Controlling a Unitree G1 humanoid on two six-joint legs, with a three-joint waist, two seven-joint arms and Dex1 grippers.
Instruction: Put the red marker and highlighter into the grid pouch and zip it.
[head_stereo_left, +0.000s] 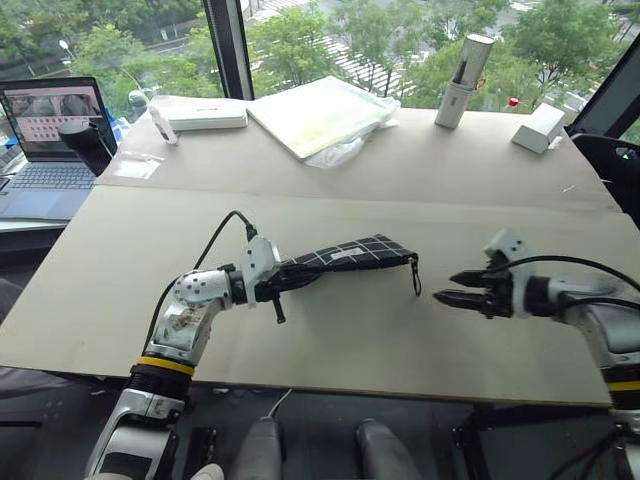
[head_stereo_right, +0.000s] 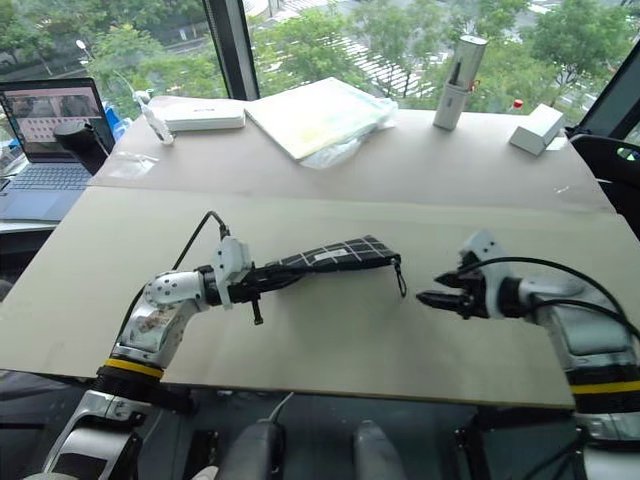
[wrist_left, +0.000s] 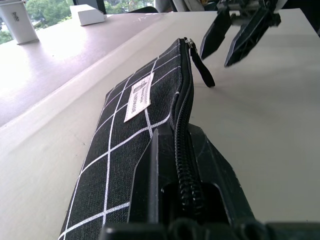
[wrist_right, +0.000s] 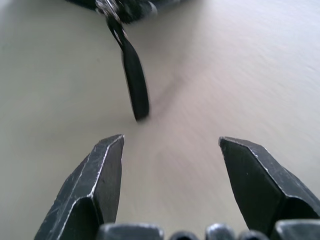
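My left gripper (head_stereo_left: 297, 277) is shut on the left end of the grid pouch (head_stereo_left: 352, 254), holding it roughly level just above the beige table (head_stereo_left: 330, 340). In the left wrist view, the fingers (wrist_left: 150, 165) clamp the pouch (wrist_left: 125, 135) along its zipper, which looks closed up to the far end. The black zipper-pull strap (head_stereo_left: 416, 275) hangs from the right end. My right gripper (head_stereo_left: 445, 287) is open just right of the strap, pointing at it and holding nothing. The strap (wrist_right: 135, 85) dangles ahead of its spread fingertips. The red marker and highlighter are out of view.
At the back of the table are a white flat box (head_stereo_left: 205, 115), a plastic-wrapped flat pad (head_stereo_left: 320, 115), a white upright tube (head_stereo_left: 462, 80) and a small white box (head_stereo_left: 540, 127). A laptop (head_stereo_left: 50, 130) and a black cup (head_stereo_left: 85, 145) stand at far left.
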